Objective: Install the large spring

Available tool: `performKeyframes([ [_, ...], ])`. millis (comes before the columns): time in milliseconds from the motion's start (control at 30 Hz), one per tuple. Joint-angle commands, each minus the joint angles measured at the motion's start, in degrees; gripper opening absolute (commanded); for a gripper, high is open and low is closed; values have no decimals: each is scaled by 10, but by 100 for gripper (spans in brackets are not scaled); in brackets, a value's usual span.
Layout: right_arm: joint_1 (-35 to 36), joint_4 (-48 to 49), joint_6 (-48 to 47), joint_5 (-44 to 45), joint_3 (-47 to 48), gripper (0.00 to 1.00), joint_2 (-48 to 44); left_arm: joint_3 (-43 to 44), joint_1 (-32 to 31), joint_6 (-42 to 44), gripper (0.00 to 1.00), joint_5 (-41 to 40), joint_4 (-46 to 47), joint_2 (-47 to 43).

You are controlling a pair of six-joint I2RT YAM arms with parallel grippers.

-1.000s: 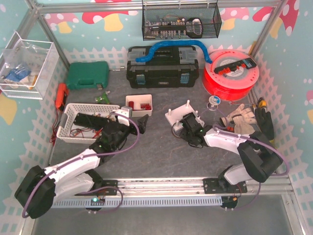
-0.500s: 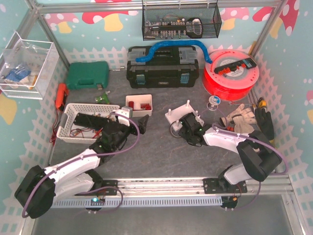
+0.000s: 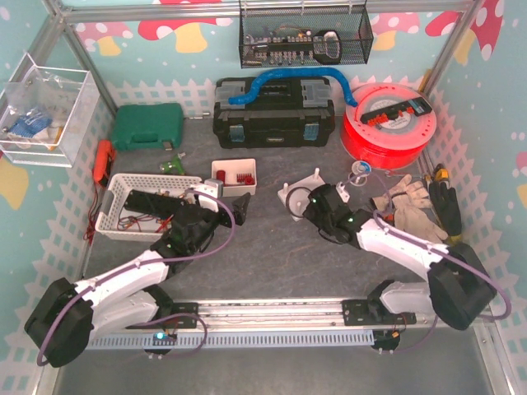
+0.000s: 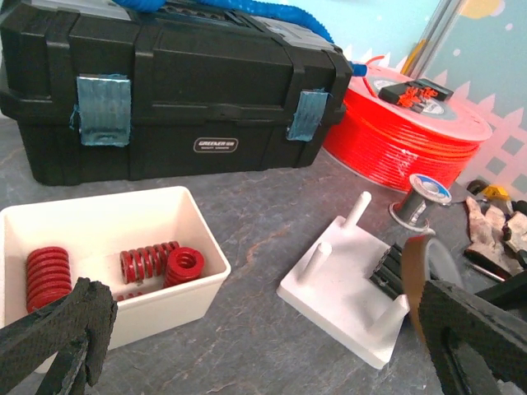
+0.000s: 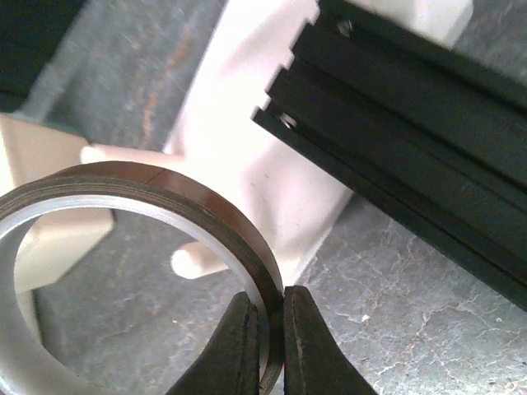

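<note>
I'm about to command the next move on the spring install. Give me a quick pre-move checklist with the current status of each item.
1. Left end effector open and empty: ok. Its fingers are wide apart with nothing between them.
2. Red springs reachable: ok. They lie in the open white bin, just ahead of the left end effector.
3. White fixture pegs bare and upright: ok. A black block sits on it.
4. Right end effector free: not ok. It is shut on a brown ring.
5. Ring clear of the fixture: cannot tell. It hangs right by the pegs.
</note>
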Motion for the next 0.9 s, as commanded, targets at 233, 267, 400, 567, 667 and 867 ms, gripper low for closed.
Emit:
performKeyframes([
  [233, -45, -93, -42, 165, -17, 0, -166, -6, -6, 19, 99, 35, 25, -5],
  [267, -63, -94, -46, 155, -27, 0, -177, -7, -7, 20, 99, 36, 26, -5],
  [400, -165, -95, -65, 126, -71, 0, -210, -7, -9, 22, 99, 38, 27, -6],
  [567, -248, -118, -84, 156, -92, 0, -224, -7, -9, 24, 99, 34, 26, -7],
  [667, -308, -120, -98, 148, -97, 0, -211, -8, -10, 24, 99, 36, 26, -9],
  [867, -404, -94, -102, 100, -131, 0, -201, -9, -11, 23, 99, 36, 28, -10],
])
